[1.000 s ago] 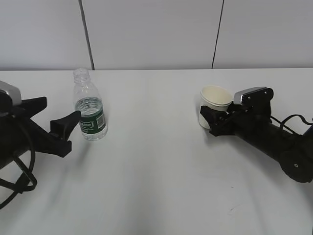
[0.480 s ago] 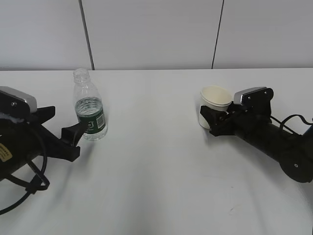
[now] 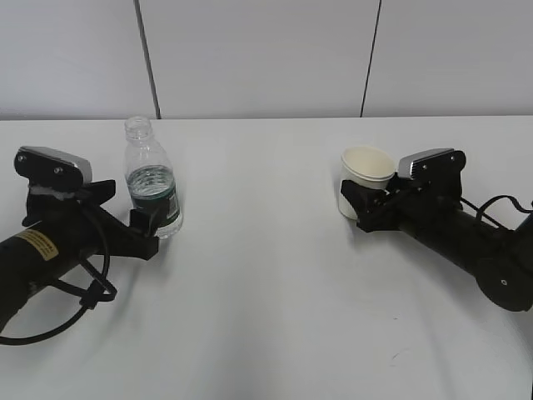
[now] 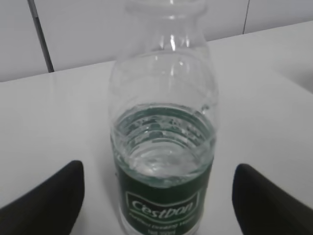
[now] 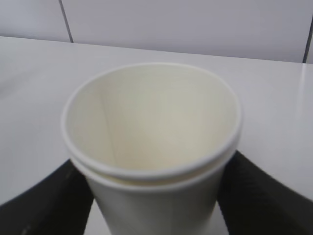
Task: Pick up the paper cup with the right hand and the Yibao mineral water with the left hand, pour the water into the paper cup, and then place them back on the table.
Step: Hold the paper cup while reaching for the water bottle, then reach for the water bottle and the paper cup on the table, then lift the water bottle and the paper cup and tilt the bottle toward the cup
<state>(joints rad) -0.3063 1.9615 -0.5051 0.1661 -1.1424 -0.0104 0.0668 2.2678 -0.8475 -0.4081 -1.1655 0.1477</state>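
Observation:
The Yibao mineral water bottle (image 3: 152, 187), clear with a dark green label and no cap, stands upright on the white table (image 3: 266, 283) at the left. Water (image 4: 161, 159) fills about its lower half. My left gripper (image 3: 137, 210) is open, with its fingers on either side of the bottle's base (image 4: 164, 196) and a gap on each side. The cream-white paper cup (image 3: 366, 173) stands upright and empty at the right. My right gripper (image 3: 360, 204) is shut on the cup, and both black fingers press its lower wall (image 5: 154, 196).
Grey wall panels with dark seams rise behind the table's far edge (image 3: 266, 117). Black cables trail from both arms, at the left (image 3: 50, 312) and at the right (image 3: 500, 204). Bare tabletop lies between the bottle and the cup.
My left arm has moved forward and to the right, so its open fingers now straddle the bottle. The right arm and the cup have not moved.

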